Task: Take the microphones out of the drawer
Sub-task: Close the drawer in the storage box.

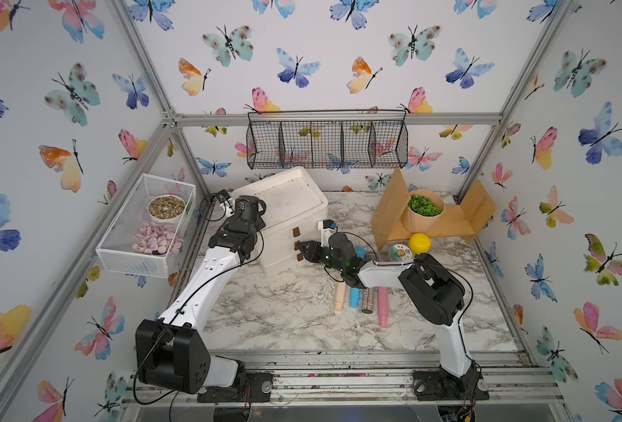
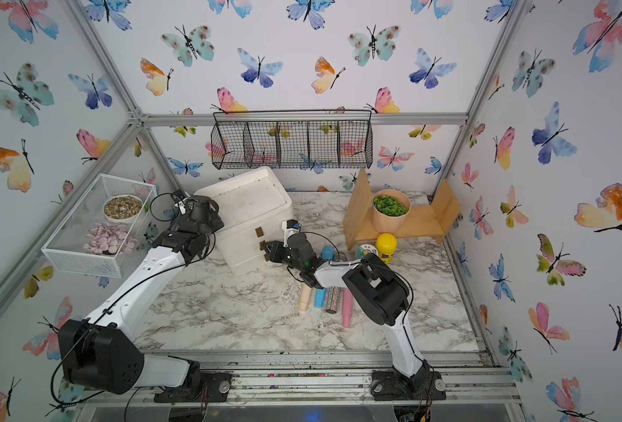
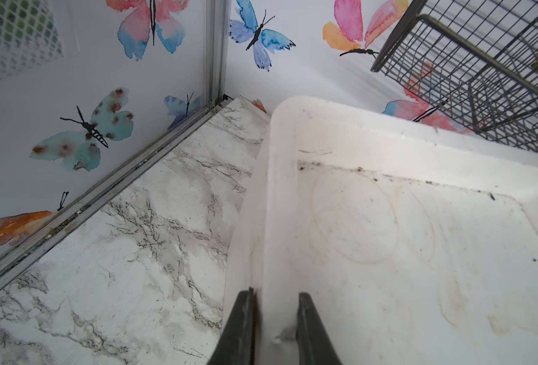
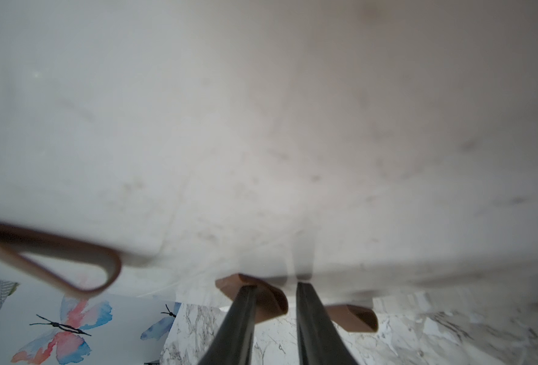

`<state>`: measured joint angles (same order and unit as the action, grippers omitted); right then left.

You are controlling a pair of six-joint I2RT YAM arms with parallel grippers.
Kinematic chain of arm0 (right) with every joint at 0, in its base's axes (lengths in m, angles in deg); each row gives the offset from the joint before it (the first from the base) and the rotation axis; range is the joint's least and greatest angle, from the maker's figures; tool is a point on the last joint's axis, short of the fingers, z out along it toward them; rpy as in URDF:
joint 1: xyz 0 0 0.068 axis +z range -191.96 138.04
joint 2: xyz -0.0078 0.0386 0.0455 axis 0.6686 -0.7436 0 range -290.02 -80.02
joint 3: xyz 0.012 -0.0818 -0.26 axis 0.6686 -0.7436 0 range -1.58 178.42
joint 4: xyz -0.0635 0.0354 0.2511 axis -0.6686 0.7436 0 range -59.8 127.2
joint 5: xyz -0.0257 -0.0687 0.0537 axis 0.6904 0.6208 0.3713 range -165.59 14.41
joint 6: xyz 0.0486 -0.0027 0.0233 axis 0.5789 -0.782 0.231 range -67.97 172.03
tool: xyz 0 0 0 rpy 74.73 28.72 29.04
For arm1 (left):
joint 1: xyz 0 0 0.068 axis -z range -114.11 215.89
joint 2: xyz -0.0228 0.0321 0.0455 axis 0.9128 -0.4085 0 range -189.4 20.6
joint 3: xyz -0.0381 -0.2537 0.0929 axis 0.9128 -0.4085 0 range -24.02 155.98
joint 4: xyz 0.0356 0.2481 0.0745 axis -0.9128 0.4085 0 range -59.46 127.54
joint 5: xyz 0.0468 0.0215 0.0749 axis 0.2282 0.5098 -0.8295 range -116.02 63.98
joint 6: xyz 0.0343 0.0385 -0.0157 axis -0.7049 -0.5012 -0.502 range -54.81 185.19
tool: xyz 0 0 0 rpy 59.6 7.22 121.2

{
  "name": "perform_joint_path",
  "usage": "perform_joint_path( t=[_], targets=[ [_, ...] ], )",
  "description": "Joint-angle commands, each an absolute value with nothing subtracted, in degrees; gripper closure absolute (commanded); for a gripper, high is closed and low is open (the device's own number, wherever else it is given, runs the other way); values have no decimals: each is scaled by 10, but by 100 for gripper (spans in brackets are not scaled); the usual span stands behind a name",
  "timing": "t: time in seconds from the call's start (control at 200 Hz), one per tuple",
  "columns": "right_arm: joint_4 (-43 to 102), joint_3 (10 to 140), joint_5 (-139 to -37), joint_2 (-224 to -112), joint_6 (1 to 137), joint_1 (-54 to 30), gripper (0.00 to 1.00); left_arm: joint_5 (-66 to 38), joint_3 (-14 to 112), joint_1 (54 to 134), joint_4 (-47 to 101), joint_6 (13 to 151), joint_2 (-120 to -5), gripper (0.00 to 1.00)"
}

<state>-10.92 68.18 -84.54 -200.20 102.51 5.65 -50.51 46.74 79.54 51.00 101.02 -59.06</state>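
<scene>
The white drawer unit [image 1: 283, 252] stands at the back left of the marble table, and its three drawers look pushed in. The microphone is hidden. My left gripper [image 3: 275, 292] is shut on the raised rim of the unit's top [image 3: 280, 196]; in both top views it sits at that top's left edge [image 1: 249, 208] [image 2: 203, 209]. My right gripper [image 4: 274, 284] is at the unit's front [image 1: 304, 252], its narrow-set fingers opening at the brown middle drawer handle [image 4: 269, 300]. The other two handles [image 4: 353, 316] [image 4: 71, 252] flank it.
Several stick-shaped toys lie under my right arm: peach [image 1: 339, 297], blue [image 1: 354, 296], glitter [image 1: 369, 299], pink [image 1: 382, 307]. A yellow bottle [image 1: 419, 243], tape roll [image 1: 400, 253] and wooden shelf with a plant pot [image 1: 424, 210] stand back right. Wire baskets [image 1: 327, 144] [image 1: 145, 226] hang on the walls.
</scene>
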Motion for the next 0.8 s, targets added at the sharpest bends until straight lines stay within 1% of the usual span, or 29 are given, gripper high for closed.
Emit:
perform_joint_path(
  t=[0.0, 0.2, 0.38, 0.561, 0.626, 0.711, 0.796],
  targets=[
    [-144, 634, -834, -1982, 1042, 59, 70, -438, 473, 817, 499, 1075, -594, 79],
    [-160, 582, -837, -1971, 1061, 59, 66, -447, 474, 816, 476, 1096, -613, 77],
    [-150, 617, -846, -2006, 1063, 60, 62, -442, 487, 816, 479, 1097, -624, 76],
    [-142, 650, -833, -2043, 1076, 60, 58, -446, 481, 816, 473, 1099, -621, 75],
    [-142, 662, -833, -2057, 1082, 60, 55, -449, 481, 816, 472, 1098, -621, 75],
    [-141, 671, -829, -2067, 1090, 60, 48, -452, 480, 816, 472, 1098, -624, 75],
    [-143, 680, -827, -2077, 1093, 60, 46, -451, 480, 816, 471, 1098, -624, 75]
  ],
)
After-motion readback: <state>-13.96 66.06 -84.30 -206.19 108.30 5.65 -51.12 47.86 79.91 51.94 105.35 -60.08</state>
